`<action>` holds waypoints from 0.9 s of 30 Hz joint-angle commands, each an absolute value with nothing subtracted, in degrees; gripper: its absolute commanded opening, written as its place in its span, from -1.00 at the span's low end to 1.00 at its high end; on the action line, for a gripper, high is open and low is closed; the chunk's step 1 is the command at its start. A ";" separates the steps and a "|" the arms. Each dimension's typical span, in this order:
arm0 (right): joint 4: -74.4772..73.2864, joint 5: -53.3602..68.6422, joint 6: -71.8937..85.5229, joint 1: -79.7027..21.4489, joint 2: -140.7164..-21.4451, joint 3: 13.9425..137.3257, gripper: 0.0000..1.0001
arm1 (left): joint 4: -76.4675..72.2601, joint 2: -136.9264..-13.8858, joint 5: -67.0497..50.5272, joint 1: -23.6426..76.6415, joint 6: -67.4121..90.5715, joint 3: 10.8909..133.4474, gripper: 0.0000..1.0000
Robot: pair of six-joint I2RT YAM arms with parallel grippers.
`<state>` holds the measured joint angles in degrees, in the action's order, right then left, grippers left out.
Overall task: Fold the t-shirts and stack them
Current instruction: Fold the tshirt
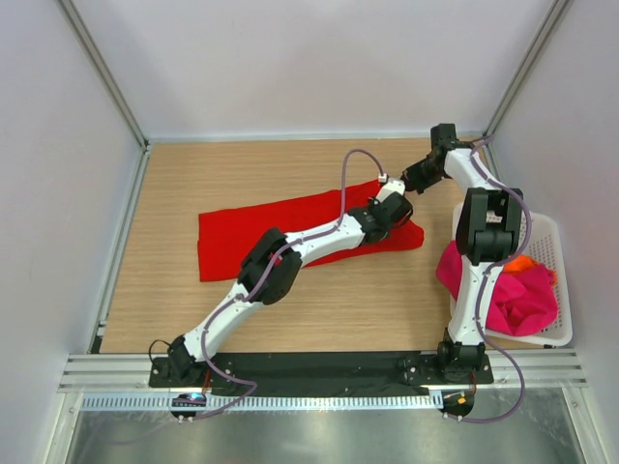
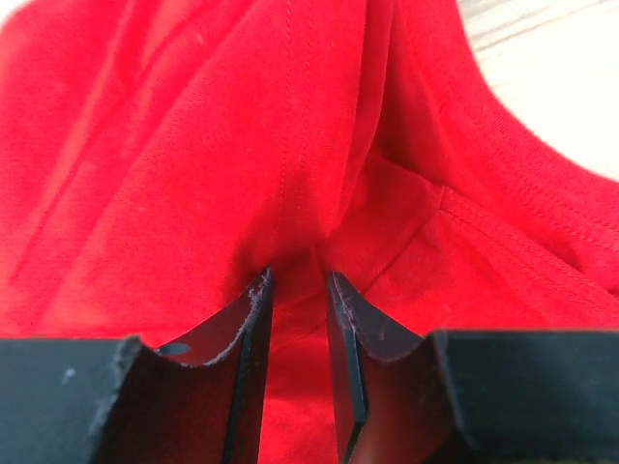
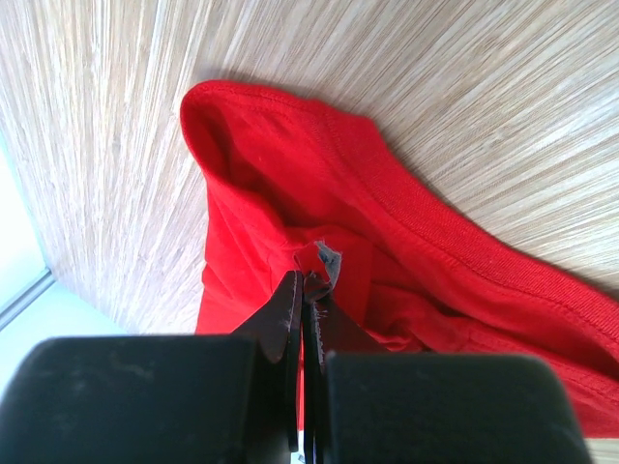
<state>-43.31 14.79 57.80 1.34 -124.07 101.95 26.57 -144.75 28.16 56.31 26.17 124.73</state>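
A bright red t-shirt point(image 1: 261, 232) lies stretched across the wooden table, bunched at its right end. My left gripper point(image 1: 395, 217) is down on that bunched end. In the left wrist view its jaws point(image 2: 298, 280) stand narrowly apart with a fold of red cloth point(image 2: 242, 145) lying between them, not yet gripped, creases running into the gap. My right gripper point(image 1: 408, 184) is just behind it at the shirt's far right edge. In the right wrist view it point(image 3: 305, 280) is shut on red cloth point(image 3: 290, 164) beside a small grey label point(image 3: 329, 261), near the ribbed collar.
A white lattice basket point(image 1: 551, 227) stands at the right edge, holding a magenta-pink t-shirt point(image 1: 517, 295) that spills over its left rim and an orange t-shirt point(image 1: 522, 262) behind it. Grey walls with metal posts close in the table.
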 commanded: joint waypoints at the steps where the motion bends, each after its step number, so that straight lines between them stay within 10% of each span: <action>1: -42.19 15.82 57.57 1.23 -121.64 102.13 -0.98 | 27.51 -145.81 26.90 55.72 28.12 127.00 -0.41; 27: -43.77 14.59 53.79 0.53 -120.94 103.09 -0.98 | 29.00 -135.10 23.83 52.39 23.73 124.01 -0.99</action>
